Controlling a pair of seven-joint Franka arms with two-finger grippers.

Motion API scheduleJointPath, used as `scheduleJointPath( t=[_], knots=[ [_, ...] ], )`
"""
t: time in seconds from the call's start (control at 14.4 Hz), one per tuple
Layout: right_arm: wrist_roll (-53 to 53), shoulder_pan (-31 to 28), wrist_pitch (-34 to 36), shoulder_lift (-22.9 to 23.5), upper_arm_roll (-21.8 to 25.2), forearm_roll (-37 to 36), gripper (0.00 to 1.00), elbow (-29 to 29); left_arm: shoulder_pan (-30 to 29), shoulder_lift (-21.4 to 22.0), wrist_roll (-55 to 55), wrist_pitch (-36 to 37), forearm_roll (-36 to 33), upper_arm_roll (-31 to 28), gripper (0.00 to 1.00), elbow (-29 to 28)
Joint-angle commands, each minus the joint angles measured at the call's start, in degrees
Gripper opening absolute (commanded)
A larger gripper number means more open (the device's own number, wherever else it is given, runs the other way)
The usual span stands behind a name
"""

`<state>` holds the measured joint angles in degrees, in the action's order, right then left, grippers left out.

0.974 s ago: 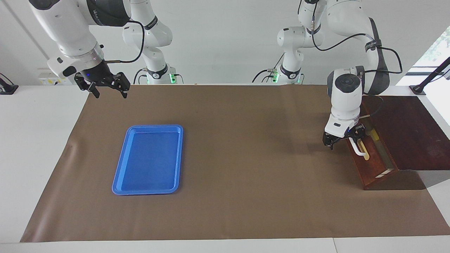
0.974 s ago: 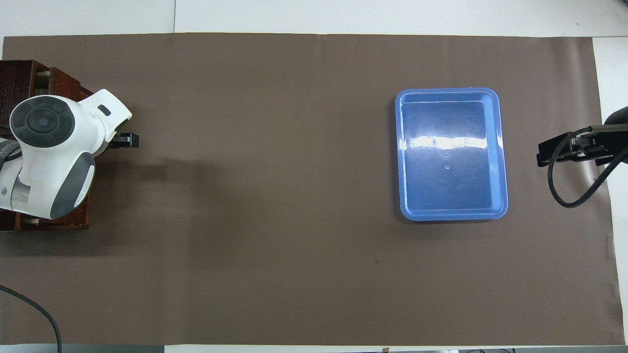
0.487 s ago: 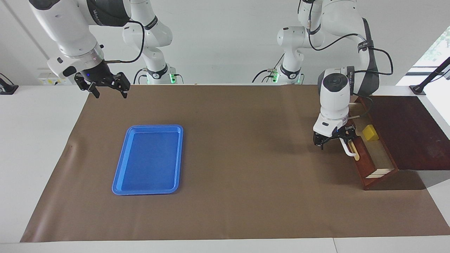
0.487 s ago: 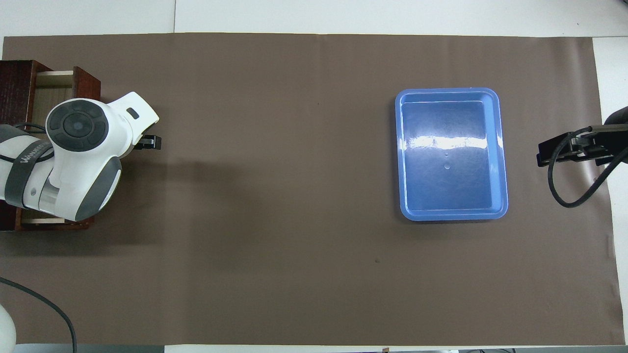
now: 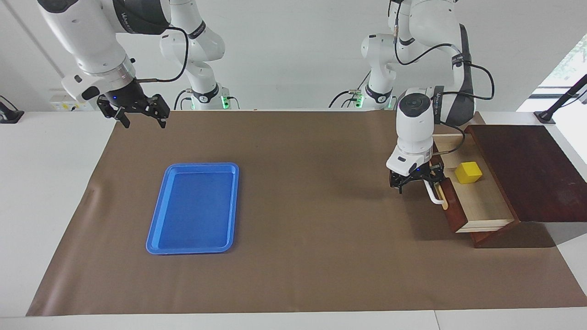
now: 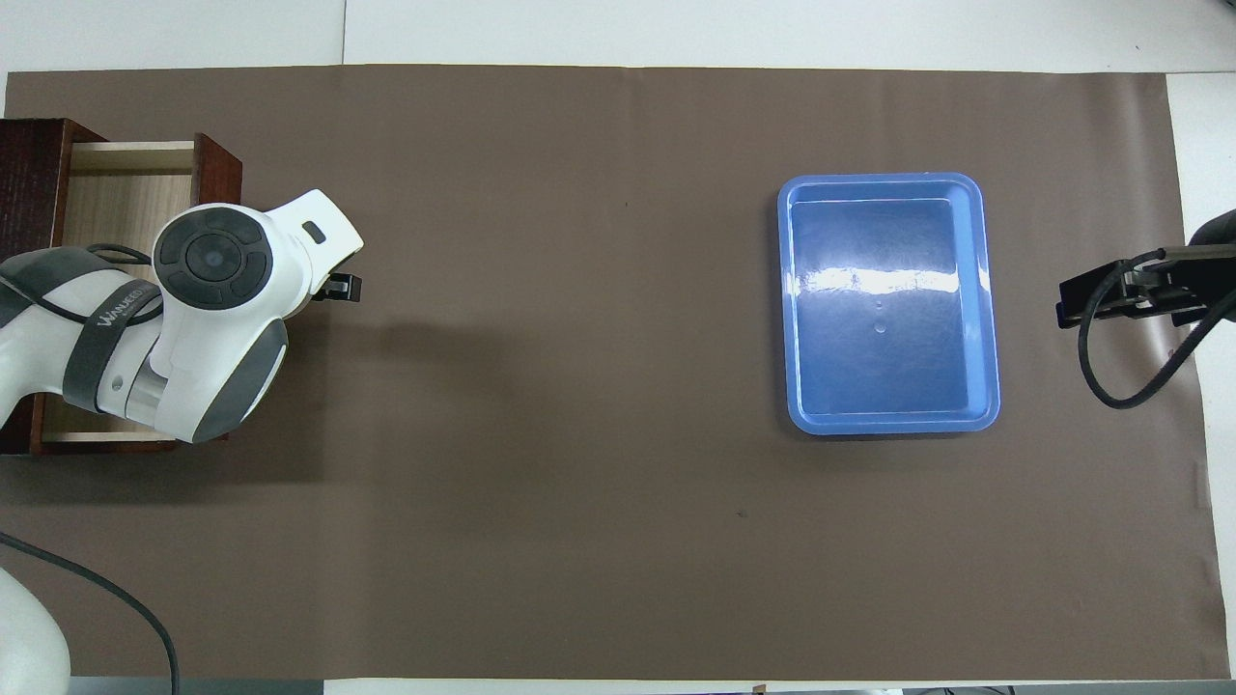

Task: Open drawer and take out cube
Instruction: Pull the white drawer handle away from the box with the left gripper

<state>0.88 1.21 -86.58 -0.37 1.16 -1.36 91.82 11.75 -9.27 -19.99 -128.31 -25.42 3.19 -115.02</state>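
Your first step looks largely done: the drawer (image 5: 477, 201), dark reddish-brown with a pale wood floor, stands pulled well out of its cabinet (image 5: 527, 169) at the left arm's end of the table (image 5: 41, 183), and your left pincer (image 5: 418, 179) sits at its white bar handle (image 5: 433, 195) with fingers spread wide, hooked around the bar rather than clamped on it. What is left is lifting out the cube (image 5: 468, 172), a small bright yellow block resting untouched on the drawer floor. Your right pincer (image 5: 140, 117) waits open above the table's edge near its own base, with a blue tray (image 5: 192, 208) lying on the brown mat.
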Motion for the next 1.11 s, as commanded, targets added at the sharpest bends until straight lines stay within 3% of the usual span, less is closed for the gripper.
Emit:
scheduleJointPath(
  t=[0.0,1.04],
  knots=[
    [-1.15,-0.68,0.98,-0.86,-0.37,0.12,1.0,0.64,2.31,-0.32,-1.28,0.96,2.48,-0.12,1.0,0.5],
    [-1.24,-0.77,1.07,-0.86,-0.37,0.21,1.0,0.64,6.09,-0.4,-5.68,2.45,3.8,-0.12,1.0,1.73]
  ],
)
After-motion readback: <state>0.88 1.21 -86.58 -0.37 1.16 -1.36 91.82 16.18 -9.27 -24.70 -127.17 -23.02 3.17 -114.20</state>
